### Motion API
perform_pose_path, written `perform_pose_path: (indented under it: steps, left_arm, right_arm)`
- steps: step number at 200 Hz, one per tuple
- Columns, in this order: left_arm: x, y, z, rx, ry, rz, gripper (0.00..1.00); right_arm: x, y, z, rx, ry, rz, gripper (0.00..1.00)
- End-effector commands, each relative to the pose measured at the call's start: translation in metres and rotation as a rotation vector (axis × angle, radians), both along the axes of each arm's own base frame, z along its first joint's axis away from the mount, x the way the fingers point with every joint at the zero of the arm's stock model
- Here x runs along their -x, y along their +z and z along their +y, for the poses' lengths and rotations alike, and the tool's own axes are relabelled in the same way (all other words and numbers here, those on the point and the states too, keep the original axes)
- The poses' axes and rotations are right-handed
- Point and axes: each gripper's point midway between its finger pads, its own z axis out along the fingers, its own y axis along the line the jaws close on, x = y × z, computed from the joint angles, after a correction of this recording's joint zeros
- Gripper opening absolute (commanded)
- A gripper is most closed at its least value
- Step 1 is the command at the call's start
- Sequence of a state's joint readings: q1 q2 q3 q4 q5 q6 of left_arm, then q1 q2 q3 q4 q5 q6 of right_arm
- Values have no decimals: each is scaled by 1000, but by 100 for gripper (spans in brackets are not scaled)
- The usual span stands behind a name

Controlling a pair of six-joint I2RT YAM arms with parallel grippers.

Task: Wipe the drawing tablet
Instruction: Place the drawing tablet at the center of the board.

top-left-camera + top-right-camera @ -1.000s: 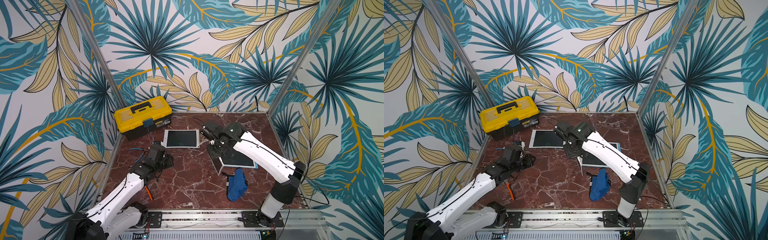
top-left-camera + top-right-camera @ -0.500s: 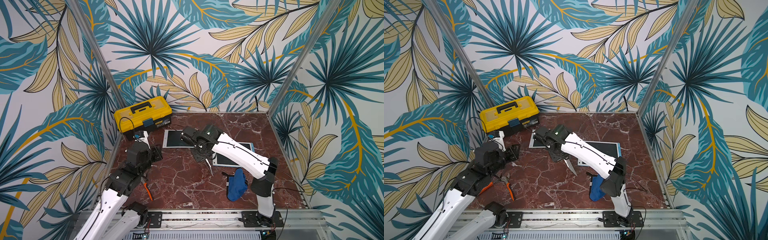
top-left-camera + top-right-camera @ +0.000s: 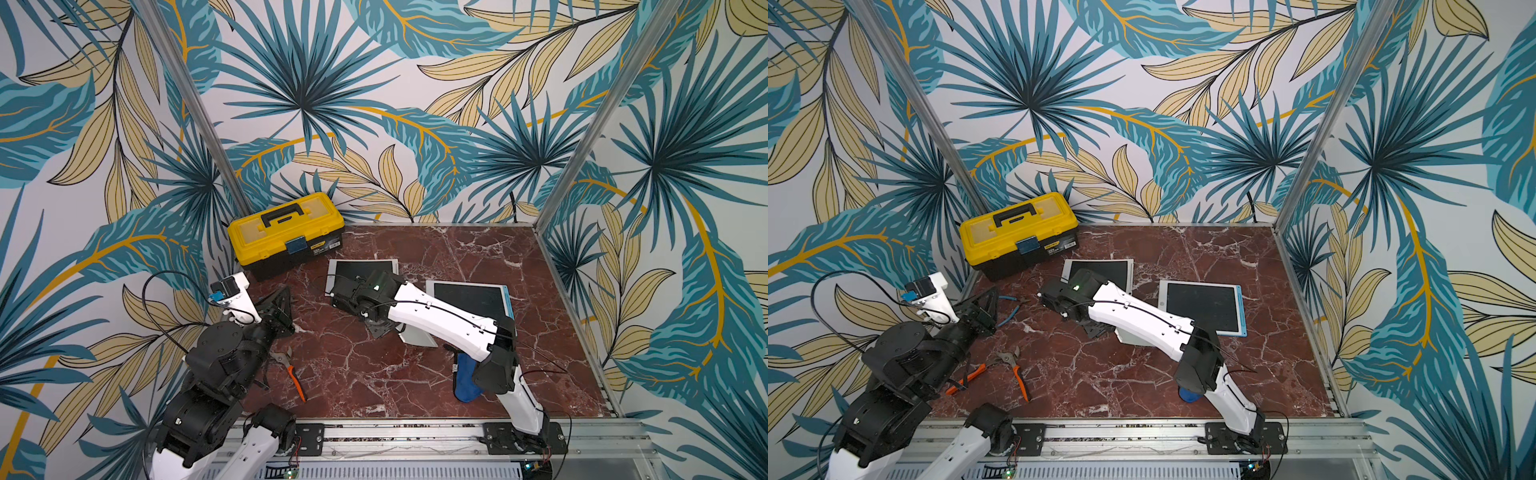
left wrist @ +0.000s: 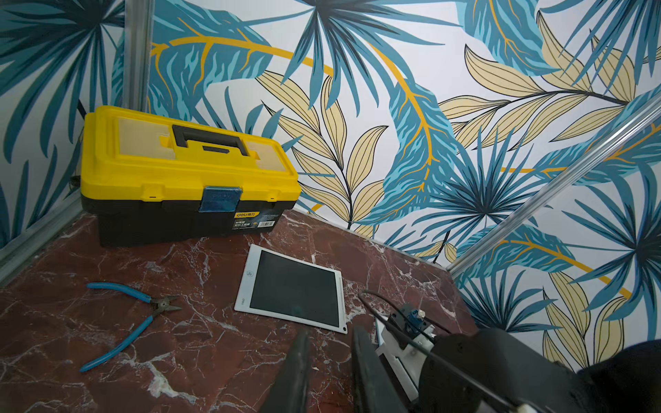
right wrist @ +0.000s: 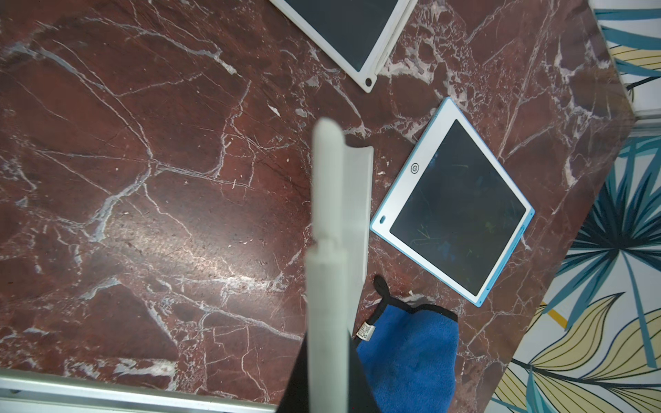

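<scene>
Two drawing tablets lie flat on the marble. A white-framed tablet (image 3: 365,268) (image 3: 1100,270) (image 4: 293,289) lies near the toolbox. A blue-edged tablet (image 3: 473,297) (image 3: 1204,305) (image 5: 454,211) with faint scribbles lies to its right. A blue cloth (image 3: 463,378) (image 5: 407,354) lies at the front right, partly under my right arm. My right gripper (image 3: 380,330) (image 5: 327,361) is shut on a long white flat piece (image 3: 415,332) (image 5: 336,214), between the tablets, above the marble. My left gripper (image 3: 282,307) (image 4: 331,332) hangs at the left, open by a narrow gap, empty.
A yellow toolbox (image 3: 286,232) (image 4: 179,168) stands in the back left corner. Blue-handled pliers (image 4: 132,321) (image 3: 1013,307) lie in front of it. Orange-handled cutters (image 3: 293,370) (image 3: 1013,370) lie near my left arm's base. Walls enclose three sides.
My right arm has swung left from over the blue-edged tablet toward the white-framed one, carrying the white piece. My left arm has drawn back toward the left wall.
</scene>
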State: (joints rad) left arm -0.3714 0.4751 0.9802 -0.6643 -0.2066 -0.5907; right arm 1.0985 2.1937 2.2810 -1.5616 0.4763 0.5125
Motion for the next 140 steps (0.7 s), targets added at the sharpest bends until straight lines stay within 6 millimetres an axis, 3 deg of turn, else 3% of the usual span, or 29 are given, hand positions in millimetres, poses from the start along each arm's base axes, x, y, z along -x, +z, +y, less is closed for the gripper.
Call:
perform_pose_path:
  steps: [1, 52, 96, 140]
  left_arm:
    - [2, -3, 3, -22, 11, 15, 23]
    - [3, 2, 4, -38, 10, 6, 24]
    - [3, 17, 12, -54, 54, -16, 24]
    - [-5, 15, 9, -46, 53, 8, 24]
  right_arm:
    - [3, -37, 15, -1, -32, 62, 9]
    - [12, -83, 47, 2, 1, 79, 9]
    - [10, -102, 66, -22, 11, 14, 9]
    - [4, -123, 85, -56, -24, -65, 12]
